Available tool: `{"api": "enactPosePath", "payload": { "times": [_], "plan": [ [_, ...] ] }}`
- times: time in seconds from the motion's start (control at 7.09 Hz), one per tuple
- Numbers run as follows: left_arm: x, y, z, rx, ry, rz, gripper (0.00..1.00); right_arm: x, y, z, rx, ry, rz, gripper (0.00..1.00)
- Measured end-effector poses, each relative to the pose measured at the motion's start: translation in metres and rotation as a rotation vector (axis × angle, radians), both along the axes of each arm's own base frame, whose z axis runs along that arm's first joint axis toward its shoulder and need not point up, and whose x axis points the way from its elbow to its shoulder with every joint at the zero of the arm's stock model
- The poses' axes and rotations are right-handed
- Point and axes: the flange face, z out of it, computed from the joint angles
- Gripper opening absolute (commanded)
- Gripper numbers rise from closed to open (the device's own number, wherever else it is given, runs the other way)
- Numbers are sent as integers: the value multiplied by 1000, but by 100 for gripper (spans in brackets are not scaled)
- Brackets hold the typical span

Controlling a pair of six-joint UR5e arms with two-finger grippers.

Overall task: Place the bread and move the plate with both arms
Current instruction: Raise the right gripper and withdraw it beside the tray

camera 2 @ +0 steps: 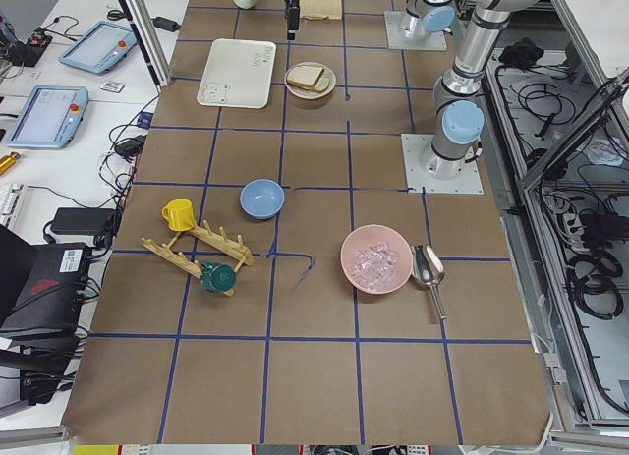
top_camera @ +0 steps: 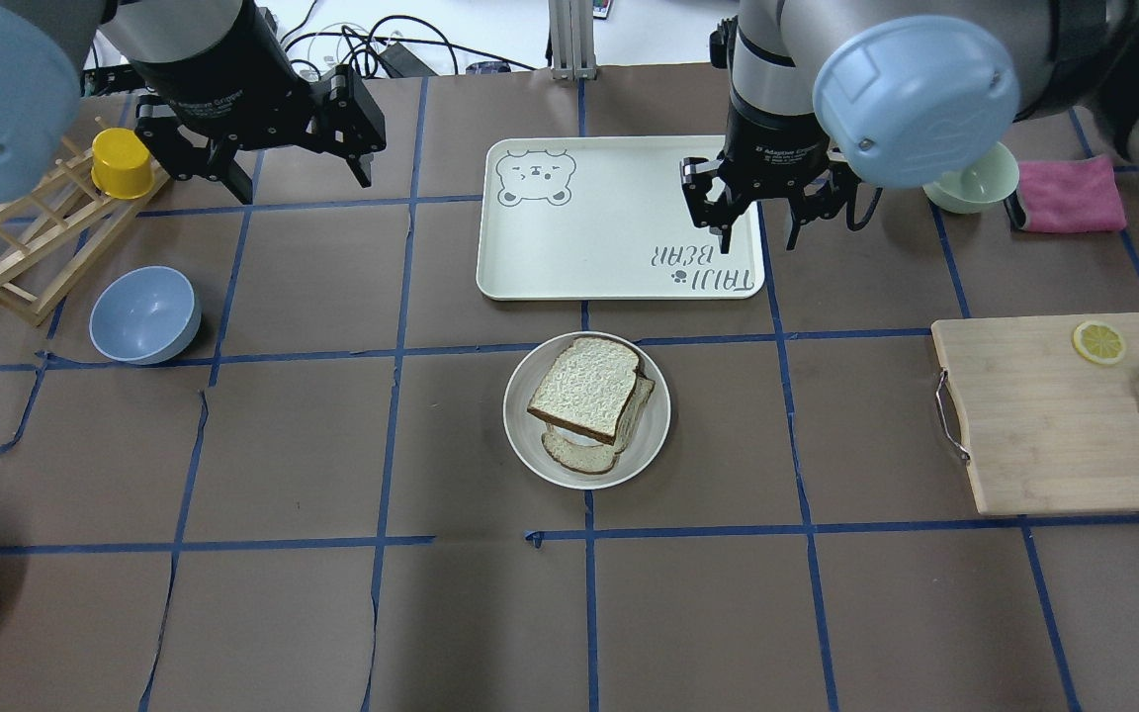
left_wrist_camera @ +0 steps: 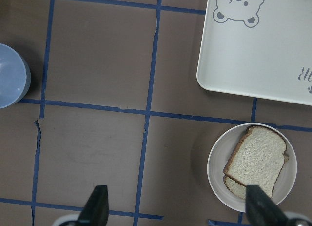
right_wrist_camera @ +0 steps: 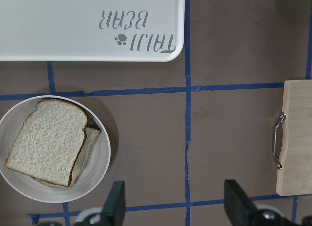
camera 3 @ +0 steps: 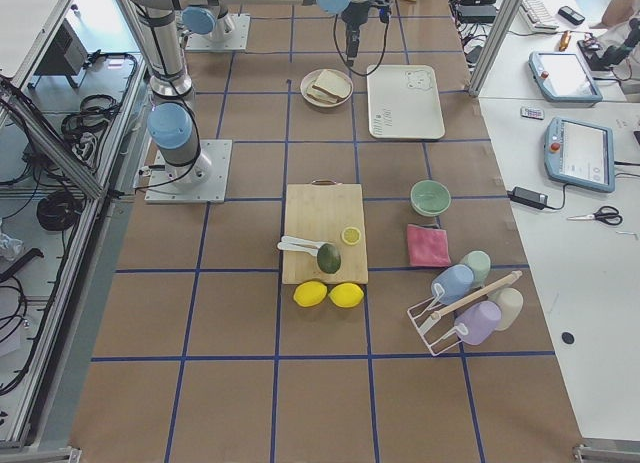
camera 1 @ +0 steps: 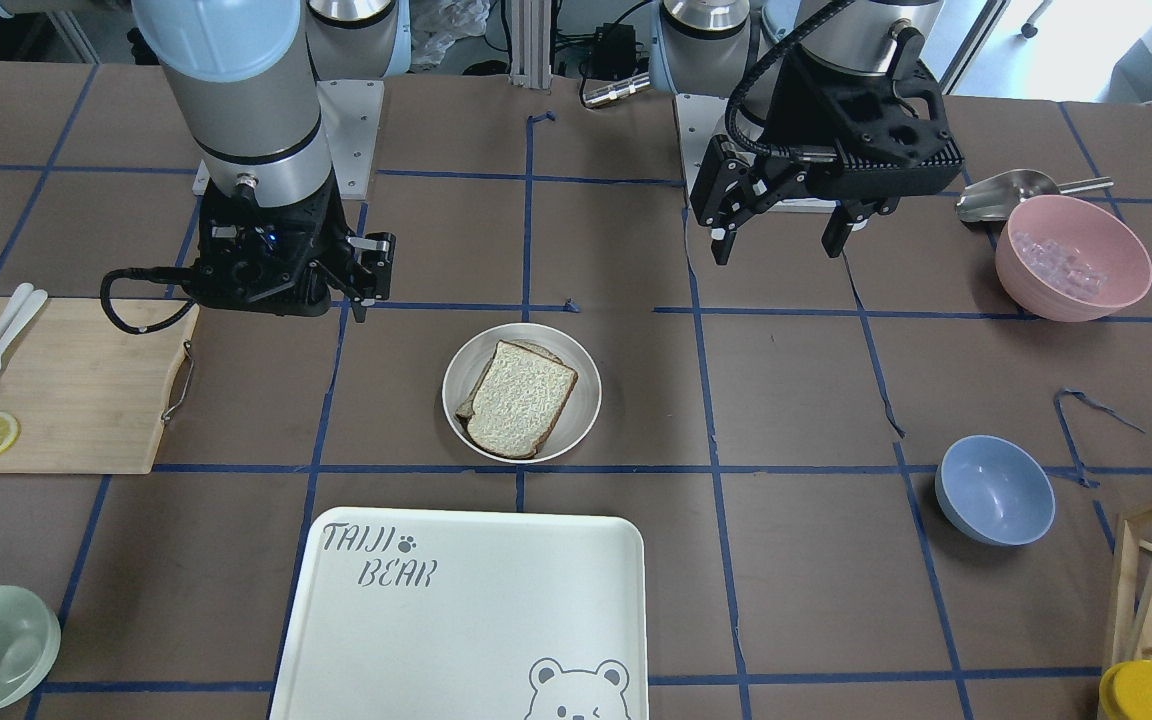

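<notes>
The cream-white plate (top_camera: 522,435) sits at the table's middle, just in front of the tray. On it lies a plain bread slice (top_camera: 584,388), resting askew on a second slice (top_camera: 577,457). Plate (camera 1: 584,400) and bread (camera 1: 521,400) also show in the front view. My left gripper (top_camera: 298,178) is open and empty, raised far to the plate's left; its wrist view shows the bread (left_wrist_camera: 256,157) at the lower right. My right gripper (top_camera: 757,232) is open and empty above the tray's right edge; its wrist view shows the bread (right_wrist_camera: 48,140) at the lower left.
The "TAIJI BEAR" tray (top_camera: 619,218) lies beyond the plate. A wooden cutting board (top_camera: 1054,415) with lemon slice and cutlery is to the right. A blue bowl (top_camera: 144,314), wooden rack (top_camera: 16,247) and yellow cup (top_camera: 122,163) are to the left. A green bowl (top_camera: 975,178) and pink cloth (top_camera: 1069,193) are at the far right.
</notes>
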Motion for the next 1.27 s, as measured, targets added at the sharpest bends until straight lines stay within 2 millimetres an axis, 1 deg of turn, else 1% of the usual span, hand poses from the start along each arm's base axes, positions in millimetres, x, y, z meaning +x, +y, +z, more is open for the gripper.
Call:
{"api": "enactPosePath", "payload": {
  "times": [0.14, 0.28, 0.56, 0.71, 0.85, 1.13, 1.27],
  "plan": [
    [0, 0, 0, 0, 1, 0, 100, -3, 10, 17, -22, 3, 1, 100],
    [0, 0, 0, 0, 1, 0, 100, -5, 18, 26, -30, 6, 10, 100],
    [0, 1, 0, 0, 2, 0, 100, -8, 26, 26, 9, 13, 86, 100],
    [0, 0, -1, 1, 1, 0, 100, -10, 25, 26, 14, 14, 122, 100],
    [0, 0, -1, 2, 0, 0, 100, -17, 22, 27, 14, 10, 142, 100],
    [0, 0, -1, 3, -1, 0, 100, -40, 13, 30, 6, -1, 120, 100],
    [0, 0, -2, 3, -1, 0, 100, -46, 10, 30, -1, -1, 107, 100]
  ]
}}
